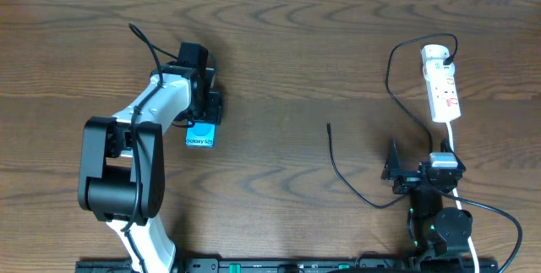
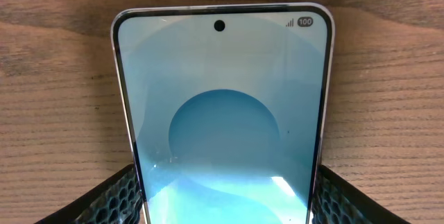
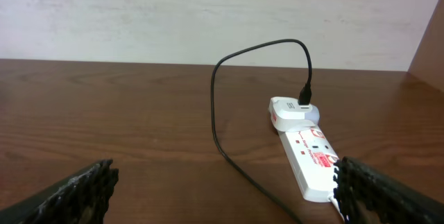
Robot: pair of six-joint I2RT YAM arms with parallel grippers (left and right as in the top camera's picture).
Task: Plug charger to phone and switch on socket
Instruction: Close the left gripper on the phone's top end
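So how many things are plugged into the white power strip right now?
1: a white adapter sits at the far end of the power strip, with the black cable coming out of it. The other sockets look empty from overhead.

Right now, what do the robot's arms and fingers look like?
The left arm is white and black, with a black cable looping near its wrist. The right arm is mostly black with small green lights. The fingers are black with a bumpy honeycomb pattern.
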